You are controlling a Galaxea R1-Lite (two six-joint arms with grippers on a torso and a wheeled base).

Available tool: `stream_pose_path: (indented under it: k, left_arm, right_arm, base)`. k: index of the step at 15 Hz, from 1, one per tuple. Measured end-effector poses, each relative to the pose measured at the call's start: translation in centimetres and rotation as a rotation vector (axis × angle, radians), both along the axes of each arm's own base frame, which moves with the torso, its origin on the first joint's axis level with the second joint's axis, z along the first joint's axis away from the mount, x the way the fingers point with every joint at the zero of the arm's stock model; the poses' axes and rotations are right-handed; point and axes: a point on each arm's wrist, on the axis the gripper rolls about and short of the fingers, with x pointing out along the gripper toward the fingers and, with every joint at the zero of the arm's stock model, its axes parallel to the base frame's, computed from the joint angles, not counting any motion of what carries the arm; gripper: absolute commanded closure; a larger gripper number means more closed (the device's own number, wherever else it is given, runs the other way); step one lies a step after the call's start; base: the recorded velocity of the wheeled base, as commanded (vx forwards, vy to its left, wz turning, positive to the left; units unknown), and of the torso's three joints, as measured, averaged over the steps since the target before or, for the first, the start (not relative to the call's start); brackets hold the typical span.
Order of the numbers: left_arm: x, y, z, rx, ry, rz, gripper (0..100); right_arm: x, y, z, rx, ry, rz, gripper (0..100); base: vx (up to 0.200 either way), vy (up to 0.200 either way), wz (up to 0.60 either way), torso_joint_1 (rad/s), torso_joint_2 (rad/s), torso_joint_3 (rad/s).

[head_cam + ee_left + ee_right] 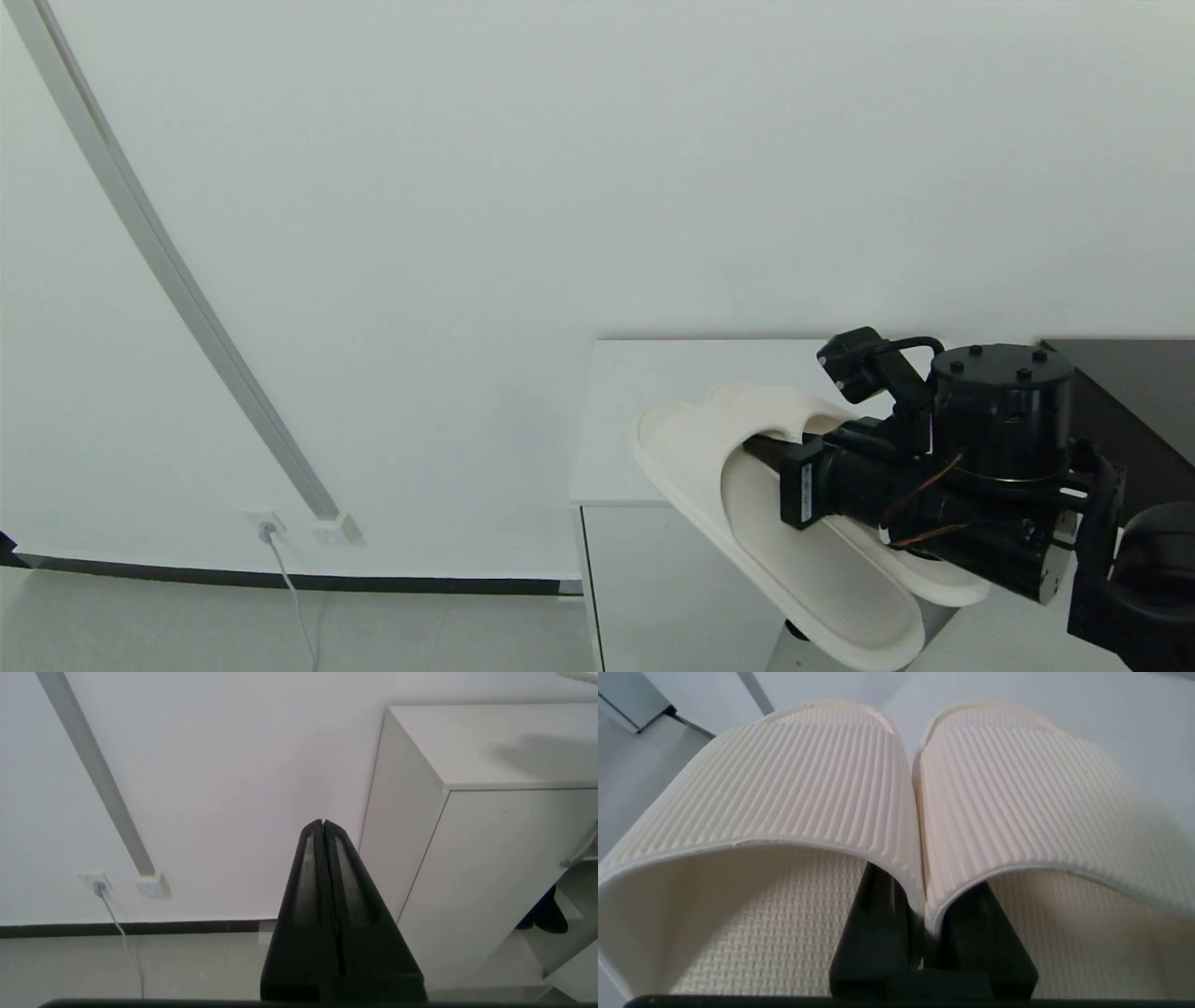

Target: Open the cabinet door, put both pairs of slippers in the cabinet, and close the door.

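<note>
A pair of cream ribbed slippers [822,569] hangs side by side in the air in front of the white cabinet [653,411], at its top front edge. My right gripper [920,917] is shut on the slippers [813,793]. Its dark fingers [878,924] reach in under the straps and pinch the two inner strap edges together. My left gripper [323,835] is shut with nothing in it. It points at the wall beside the cabinet's [486,840] left side. A gap at the cabinet's lower front shows a dark shape [549,910] inside.
A white wall fills the background, with a slanted grey cable duct [168,261] and a socket with a plugged cable [266,527] low on the left. A dark surface [1139,392] adjoins the cabinet on the right. Bare floor [187,625] lies left of the cabinet.
</note>
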Motion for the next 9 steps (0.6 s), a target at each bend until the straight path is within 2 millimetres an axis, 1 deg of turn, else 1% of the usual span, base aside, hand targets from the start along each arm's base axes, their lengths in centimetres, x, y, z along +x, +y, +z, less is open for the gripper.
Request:
stream_pose_path:
  k: [3, 9]
  left_arm:
    - [0.0, 0.0, 0.0, 0.0, 0.0, 0.0, 100]
    - [0.0, 0.0, 0.0, -0.001, 0.0, 0.0, 100]
  right_arm:
    - [-0.8, 0.0, -0.1, -0.005, 0.004, 0.021, 100]
    - [-2.5, -0.1, -0.1, -0.004, 0.012, 0.089, 100]
  base:
    - [-0.2, 0.0, 0.0, -0.014, 0.0, 0.005]
    - [0.0, 0.0, 0.0, 0.0, 0.0, 0.0]
